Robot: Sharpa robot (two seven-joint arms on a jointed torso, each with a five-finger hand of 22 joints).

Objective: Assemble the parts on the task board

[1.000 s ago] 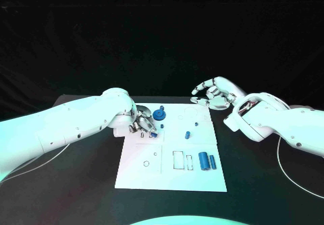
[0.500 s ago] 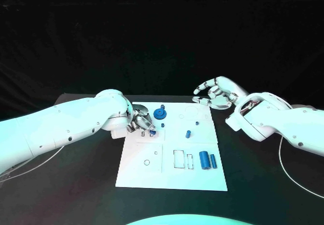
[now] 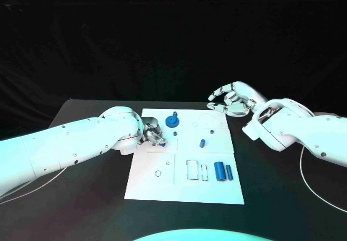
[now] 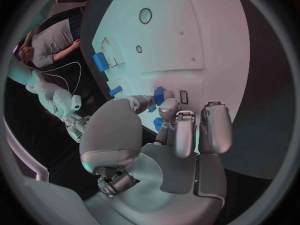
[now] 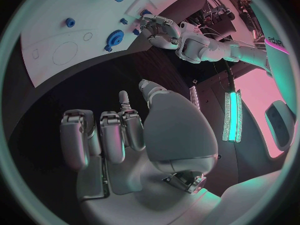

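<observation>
Head view: the left hand (image 3: 152,132) hangs low over the far-left part of the task board (image 3: 185,188), its fingers (image 3: 160,139) drawn together around a small blue part (image 3: 165,144) at their tips. Just beyond those fingers stands a blue gear (image 3: 172,121); a blue peg (image 3: 201,142) stands farther toward the other arm. Two blue cylinders (image 3: 222,172) lie well apart from both hands, at the board's near right. The right hand (image 3: 232,101) hovers off the board's far right corner above the dark surface (image 3: 282,201), fingers curled loosely apart, holding nothing.

Left wrist view: the left hand's (image 4: 164,135) fingertips (image 4: 164,105) pinch the small blue part (image 4: 159,96) above the board (image 4: 187,30).

Right wrist view: the right hand (image 5: 134,140) is empty, fingers (image 5: 103,135) side by side and slightly bent.
</observation>
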